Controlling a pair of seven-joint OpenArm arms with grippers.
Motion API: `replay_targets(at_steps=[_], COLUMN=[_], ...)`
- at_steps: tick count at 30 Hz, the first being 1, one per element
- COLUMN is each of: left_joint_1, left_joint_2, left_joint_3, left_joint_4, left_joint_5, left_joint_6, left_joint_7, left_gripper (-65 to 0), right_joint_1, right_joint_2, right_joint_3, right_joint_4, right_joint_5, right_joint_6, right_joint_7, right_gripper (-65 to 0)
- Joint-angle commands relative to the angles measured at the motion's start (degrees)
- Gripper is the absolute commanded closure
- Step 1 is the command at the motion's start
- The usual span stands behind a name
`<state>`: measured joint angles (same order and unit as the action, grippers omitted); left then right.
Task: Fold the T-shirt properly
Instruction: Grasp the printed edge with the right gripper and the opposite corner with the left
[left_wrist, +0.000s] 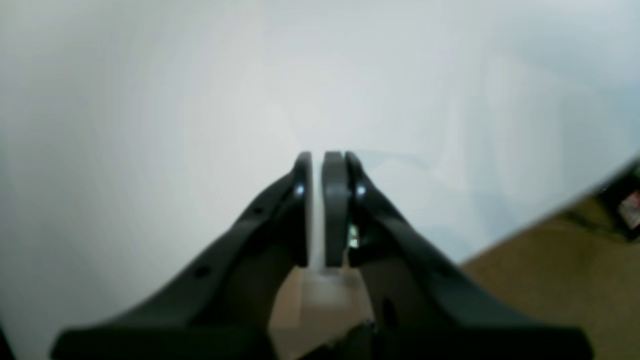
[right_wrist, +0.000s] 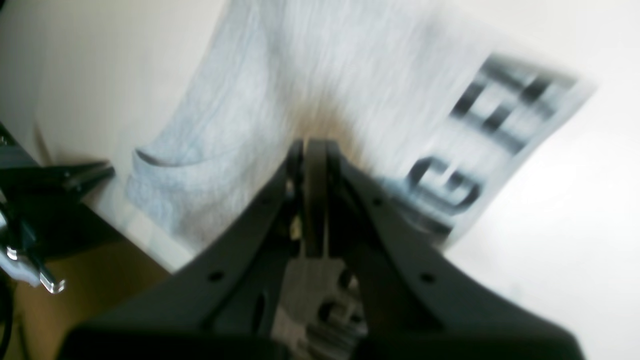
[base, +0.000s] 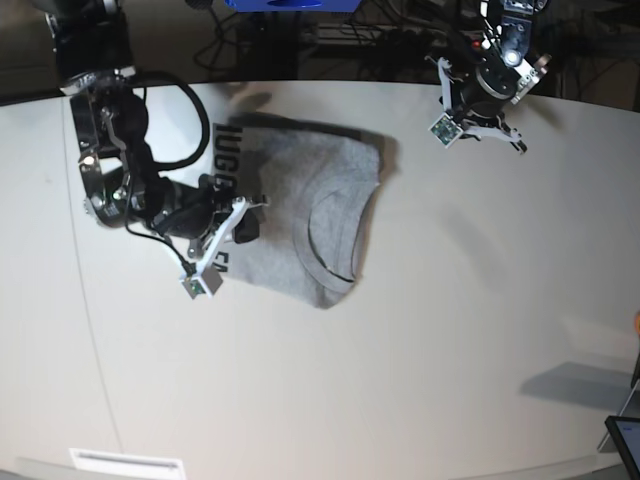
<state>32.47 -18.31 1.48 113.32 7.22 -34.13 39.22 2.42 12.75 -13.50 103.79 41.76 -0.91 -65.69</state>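
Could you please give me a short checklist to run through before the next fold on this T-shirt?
1. Right gripper closed above the T-shirt: ok, jaws together over the cloth, with no cloth pinched.
2. Left gripper clear of the shirt: ok, it hangs over bare table, jaws nearly together with nothing between them.
3. Shirt partly folded: ok, one side is turned over so the black lettering shows along that edge.
4. Collar lying flat: ok, it faces up toward the open table side.
5. Folded edges straight: not ok, the outline is uneven and the lower corner sticks out.
6. Sleeves tucked in: cannot tell.
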Motion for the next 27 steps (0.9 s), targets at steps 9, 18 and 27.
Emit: replay_targets(at_steps=[9,18,27], left_joint_1=[0.5,-0.7,-0.3], left_joint_2=[-0.4,-1.3,-1.3], left_joint_3=[0.0,0.0,0.3], left_joint_4=[1.2,0.8,0.8], left_joint_5=[-0.2,-0.1,-0.1], left_joint_6=[-0.1,0.0,0.0], left_joint_7=[0.0,0.5,0.5], left_gripper=[-4.0,-4.0,-4.0], right_joint_1=[-7.6,-9.3,-2.6], right_joint_2=[-0.1,0.0,-0.1], right_joint_3=[0.6,0.2,0.4], right_joint_4=[-1.8,-5.0,5.0], right_joint_5=[0.6,0.7,0.7], right_joint_6=[0.2,0.2,0.2], right_joint_7=[8.0,11.9,3.6], right_gripper=[0.0,0.0,0.0])
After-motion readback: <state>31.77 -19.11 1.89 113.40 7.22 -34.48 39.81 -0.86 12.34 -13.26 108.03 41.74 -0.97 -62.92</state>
